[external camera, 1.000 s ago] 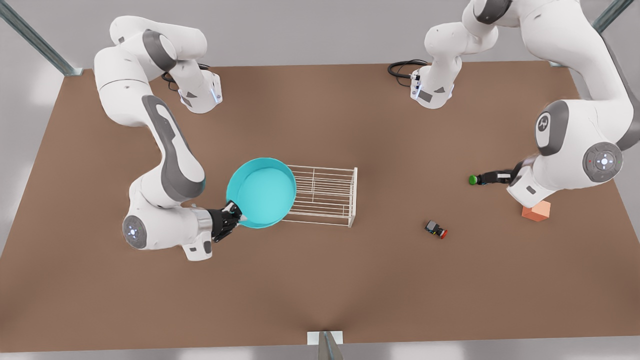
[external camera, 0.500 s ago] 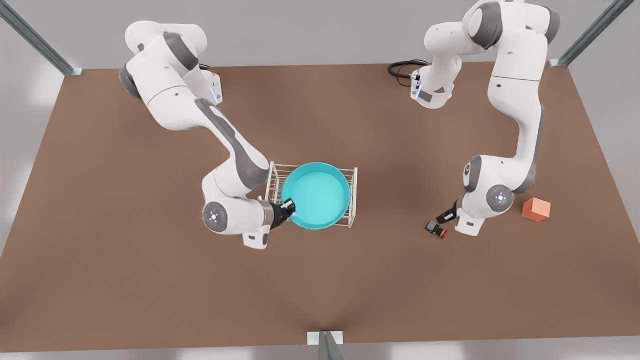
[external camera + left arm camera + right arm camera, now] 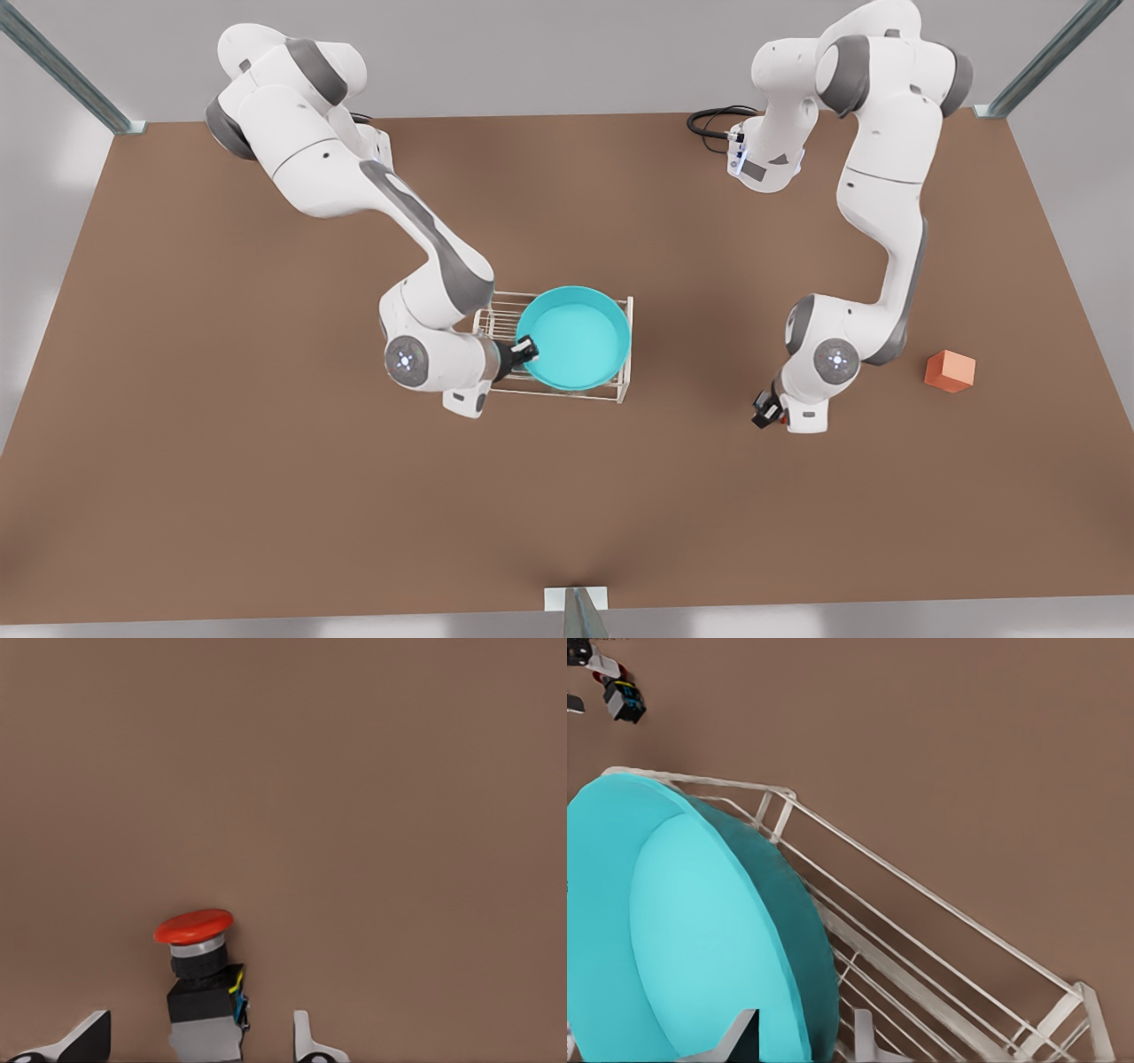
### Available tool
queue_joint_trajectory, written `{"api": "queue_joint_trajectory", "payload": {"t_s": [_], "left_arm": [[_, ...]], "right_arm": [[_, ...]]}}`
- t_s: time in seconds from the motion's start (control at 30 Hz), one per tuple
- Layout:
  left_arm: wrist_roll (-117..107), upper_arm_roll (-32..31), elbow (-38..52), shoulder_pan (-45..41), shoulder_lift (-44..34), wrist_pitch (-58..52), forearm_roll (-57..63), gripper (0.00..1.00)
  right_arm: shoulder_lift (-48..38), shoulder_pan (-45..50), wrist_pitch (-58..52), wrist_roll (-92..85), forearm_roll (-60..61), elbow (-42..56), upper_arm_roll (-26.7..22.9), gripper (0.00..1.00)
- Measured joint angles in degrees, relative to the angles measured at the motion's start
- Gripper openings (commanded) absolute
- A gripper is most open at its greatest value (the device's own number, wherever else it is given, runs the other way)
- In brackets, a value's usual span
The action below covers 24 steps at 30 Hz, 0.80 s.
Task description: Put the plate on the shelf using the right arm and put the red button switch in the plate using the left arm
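Since a moment ago, the plate (image 3: pixel 574 337) moved farther along the shelf (image 3: pixel 620 383), right gripper (image 3: pixel 524 351) clamped on its rim. Left gripper (image 3: pixel 767 411) dropped over the red button switch (image 3: pixel 202 988), fingers (image 3: pixel 306 1041) apart.

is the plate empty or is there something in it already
Empty. The plate shows a bare turquoise inside over the shelf, held by the right gripper. The red button switch sits on the table between the open left gripper fingers.

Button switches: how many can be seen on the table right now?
1. The red button switch lies on the table between the open fingers of the left gripper, toward the front view's right. Another may be hidden behind that arm.
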Motion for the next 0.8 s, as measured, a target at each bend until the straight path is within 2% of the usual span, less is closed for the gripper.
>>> {"api": "queue_joint_trajectory", "payload": {"t_s": [0.2,0.3,0.4,0.47,0.5,0.53,0.57,0.63,0.73,0.8], "left_arm": [[-4.3,0.0,0.3,-0.4,1.7,0.6,0.7,1.0],[-6.0,0.3,0.3,-0.3,2.4,0.9,1.6,1.0],[-7.4,0.4,0.3,-0.3,2.9,1.1,2.0,1.0],[-8.2,0.4,0.3,-0.3,3.2,1.5,2.1,1.0],[-8.6,0.4,0.3,-0.3,3.3,1.7,2.1,0.89],[-9.0,0.4,0.3,-0.3,3.3,1.9,2.1,0.72],[-9.3,0.4,0.3,-0.3,3.2,2.0,2.1,0.61],[-10.0,0.5,0.3,-0.3,3.0,2.2,2.0,0.43],[-11.0,0.6,0.3,-0.3,2.8,2.3,2.1,0.33],[-11.7,0.6,0.4,-0.3,2.0,2.3,2.0,0.31]], "right_arm": [[-2.8,-2.7,-0.6,2.2,-0.3,1.8,0.4,1.0],[-6.4,-9.4,-5.0,2.5,-3.8,2.6,-0.1,1.0],[-7.2,-21.4,-12.7,1.5,-15.6,4.0,-0.4,1.0],[-7.5,-23.6,-19.0,0.5,-24.9,8.0,-1.0,1.0],[-10.0,-23.5,-21.8,-0.2,-27.8,9.2,-2.5,1.0],[-15.1,-21.0,-24.3,-0.9,-29.5,8.9,-6.1,1.0],[-20.3,-18.8,-26.6,-1.5,-29.7,8.0,-9.3,1.0],[-26.6,-17.3,-30.2,-2.6,-28.8,5.9,-12.2,1.0],[-29.6,-17.1,-33.7,-4.0,-27.7,4.2,-13.2,1.0],[-30.9,-17.1,-35.2,-4.8,-27.2,2.7,-13.4,1.0]]}}
